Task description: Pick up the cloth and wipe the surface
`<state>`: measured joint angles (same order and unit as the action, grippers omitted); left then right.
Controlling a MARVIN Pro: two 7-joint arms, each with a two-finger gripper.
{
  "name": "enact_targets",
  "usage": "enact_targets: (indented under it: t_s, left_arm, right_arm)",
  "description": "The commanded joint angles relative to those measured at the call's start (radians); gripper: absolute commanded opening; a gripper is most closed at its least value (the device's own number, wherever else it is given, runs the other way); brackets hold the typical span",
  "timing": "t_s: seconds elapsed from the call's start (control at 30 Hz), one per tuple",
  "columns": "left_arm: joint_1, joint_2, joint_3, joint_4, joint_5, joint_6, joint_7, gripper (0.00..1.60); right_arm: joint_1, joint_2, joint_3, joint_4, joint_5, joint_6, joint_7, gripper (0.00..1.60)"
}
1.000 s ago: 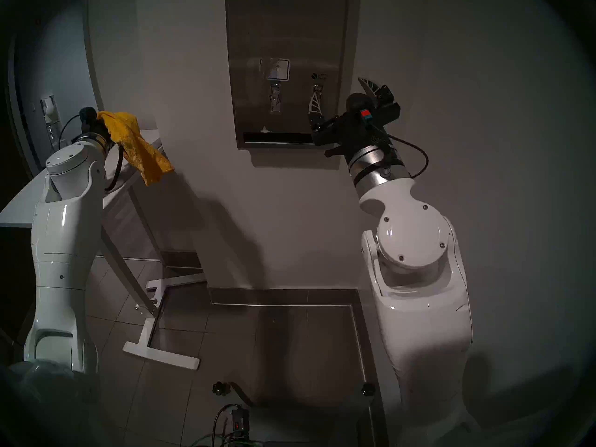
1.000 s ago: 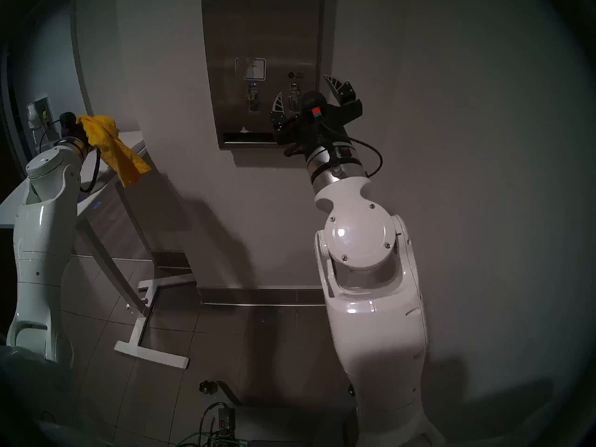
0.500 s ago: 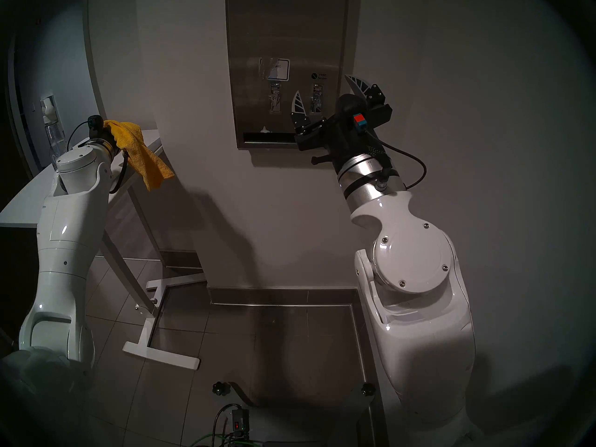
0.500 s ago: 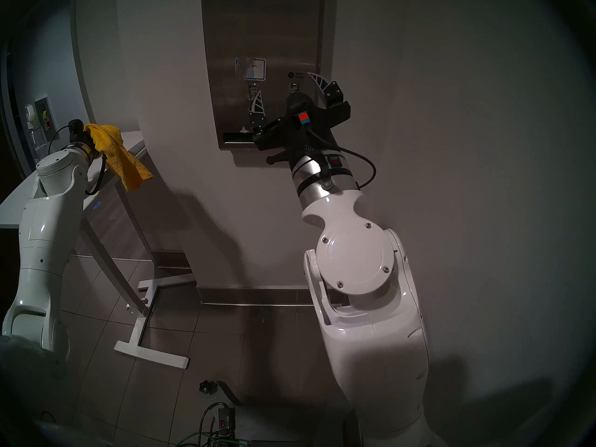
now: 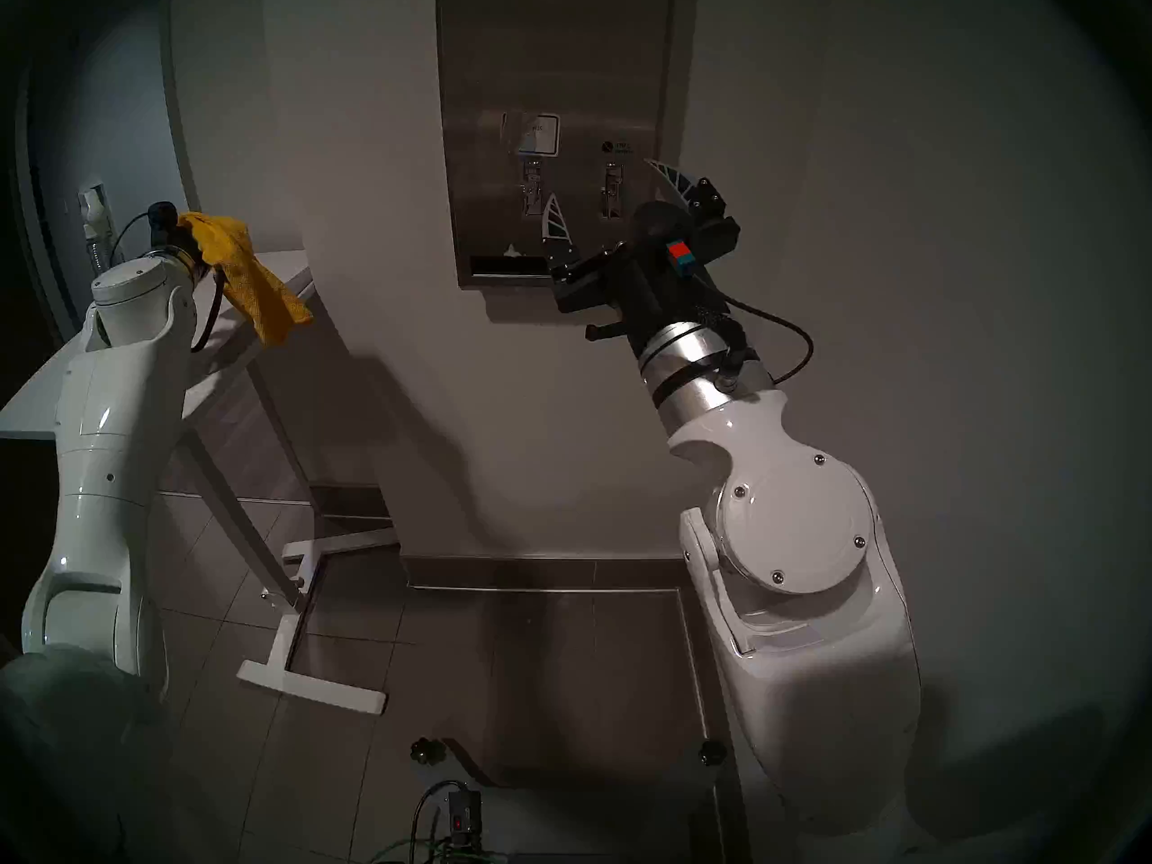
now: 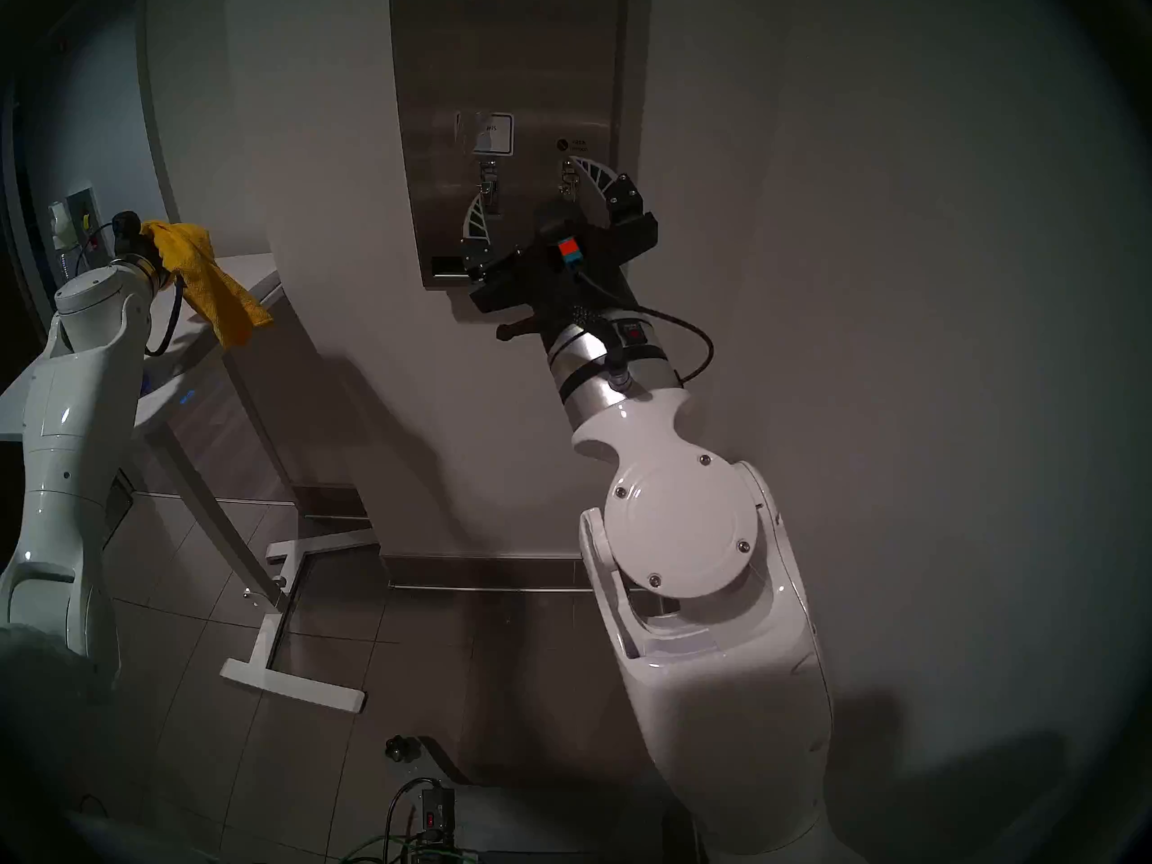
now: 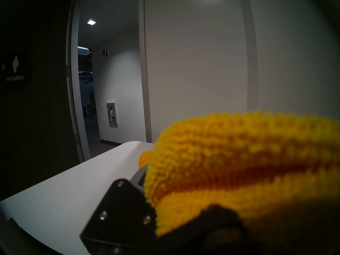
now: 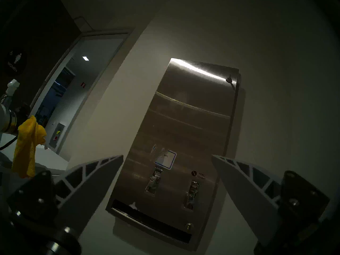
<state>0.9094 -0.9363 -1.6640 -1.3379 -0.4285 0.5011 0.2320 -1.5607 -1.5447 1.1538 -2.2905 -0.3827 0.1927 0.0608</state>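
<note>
Holding the right fingers [image 5: 601,180] spread wide, gripping nothing, and pointing them at the steel dispenser front [image 5: 555,65], close to its lower part but not visibly touching it. Seeing that tall brushed panel rising straight ahead of and above both right fingertips in the right wrist view.

Hovering the left fingers [image 5: 196,245] above the white surface [image 5: 37,401], well apart from the right fingers and from the panel. Clamping the cloth [image 5: 268,295] in the left fingers, with its mustard-yellow bulk bunching over them and hiding their gap, and its free end hanging below and to their right, clear of the white surface.

Framing the white-blue label [image 8: 165,159] between the two right fingertips in the right wrist view. Finding the dark slot [image 5: 505,264] just beside the inner right finger's base, and the two coin knobs [image 5: 532,186] [image 5: 612,186] between and just beyond the right fingertips.
</note>
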Motion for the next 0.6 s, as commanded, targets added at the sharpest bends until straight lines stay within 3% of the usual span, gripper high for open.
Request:
enact_targets:
  t_s: [0.0,0.5,0.53,0.57]
  left_arm:
    - [-0.108,0.027,0.005,0.000,-0.008,0.020,-0.004,0.00]
    - [-0.215,0.017,0.023,0.005,-0.033,0.115,-0.016,0.00]
    - [-0.191,0.021,0.018,-0.004,-0.035,0.114,-0.017,0.00]
    - [-0.221,0.016,0.024,0.010,-0.038,0.125,-0.017,0.00]
  right_arm:
    - [0.011,-0.002,-0.007,-0.038,0.002,-0.011,-0.005,1.60]
    - [0.008,0.005,-0.019,-0.032,0.024,-0.009,-0.006,1.60]
    - [0.008,0.004,-0.019,-0.032,0.025,-0.009,-0.006,1.60]
    - [0.008,0.005,-0.019,-0.032,0.026,-0.009,-0.007,1.60]
